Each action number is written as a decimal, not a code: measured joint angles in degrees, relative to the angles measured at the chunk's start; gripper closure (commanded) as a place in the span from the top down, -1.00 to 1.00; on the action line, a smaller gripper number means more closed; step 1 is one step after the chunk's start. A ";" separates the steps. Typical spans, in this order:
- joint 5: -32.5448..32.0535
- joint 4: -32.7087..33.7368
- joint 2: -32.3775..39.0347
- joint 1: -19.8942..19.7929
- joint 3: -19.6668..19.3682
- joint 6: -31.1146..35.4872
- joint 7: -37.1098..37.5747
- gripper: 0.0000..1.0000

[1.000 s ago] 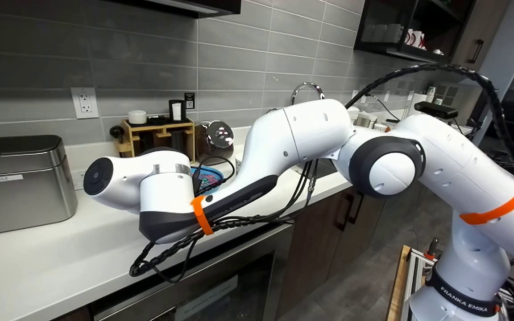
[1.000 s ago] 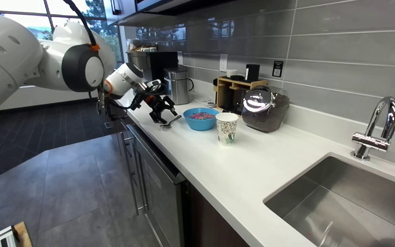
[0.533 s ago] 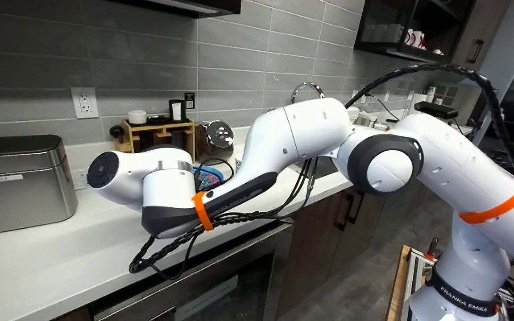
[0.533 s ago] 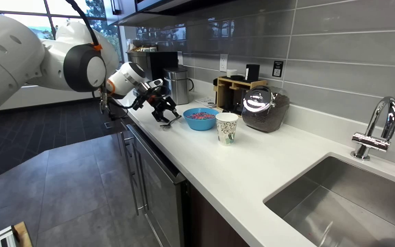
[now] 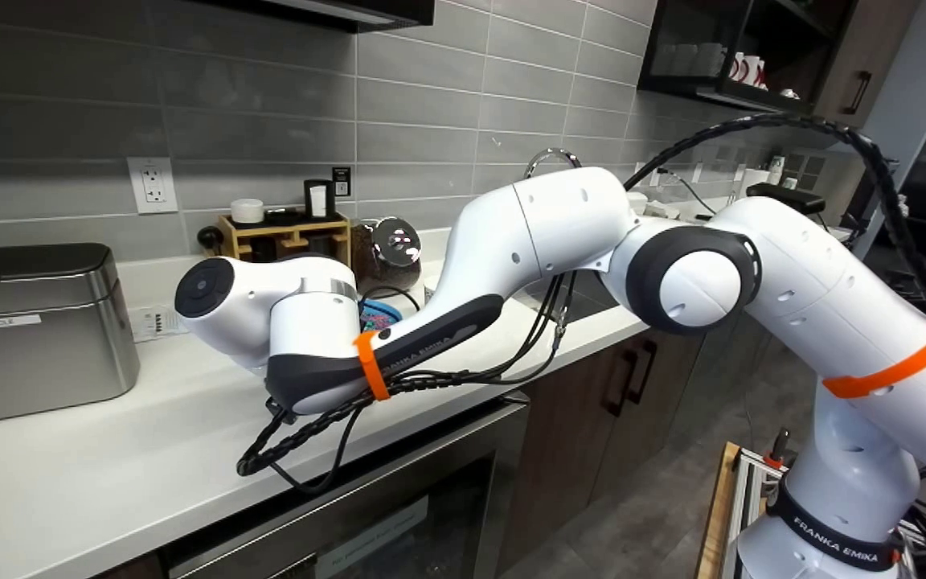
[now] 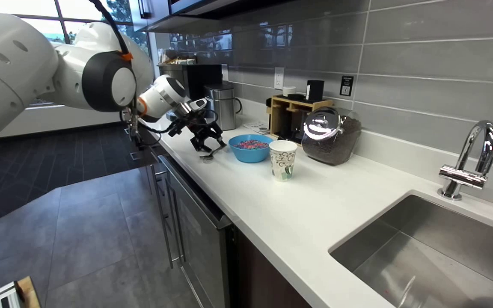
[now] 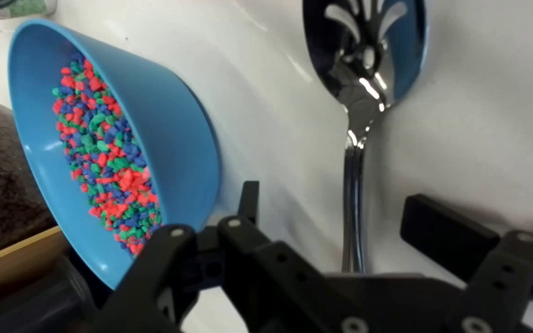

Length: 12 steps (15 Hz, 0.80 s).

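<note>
My gripper [image 7: 338, 212] is open in the wrist view, its two black fingers wide apart. A shiny slotted metal spoon [image 7: 361, 106] lies on the white counter. Its handle runs between the fingers, apart from both, and its end is hidden behind the gripper body. A blue bowl [image 7: 174, 125] of red, green and blue bits stands beside the left finger. In an exterior view, the gripper [image 6: 213, 146] is low over the counter at the spoon [image 6: 208, 156], left of the bowl [image 6: 250, 155]. In an exterior view, the arm hides the gripper and most of the bowl [image 5: 387, 308].
A patterned paper cup [image 6: 282, 160] stands beside the bowl. Behind are a tilted glass jar [image 6: 332, 139] and a wooden organizer [image 6: 277, 115]. A sink [image 6: 443, 218] and faucet [image 6: 469, 167] lie further along. A steel bin [image 5: 29, 346] stands on the counter [image 5: 109, 466].
The arm has shifted slightly, upward and a little to the right in both exterior views. The spoon, bowl and cup have not moved.
</note>
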 measured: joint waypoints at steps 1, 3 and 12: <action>0.06 -0.66 -0.35 -0.44 0.37 0.71 -0.13 0.56; 0.20 -1.94 -1.04 -1.35 1.12 2.11 -0.54 0.61; 1.36 -7.38 -3.72 -5.91 5.05 8.34 -3.91 0.12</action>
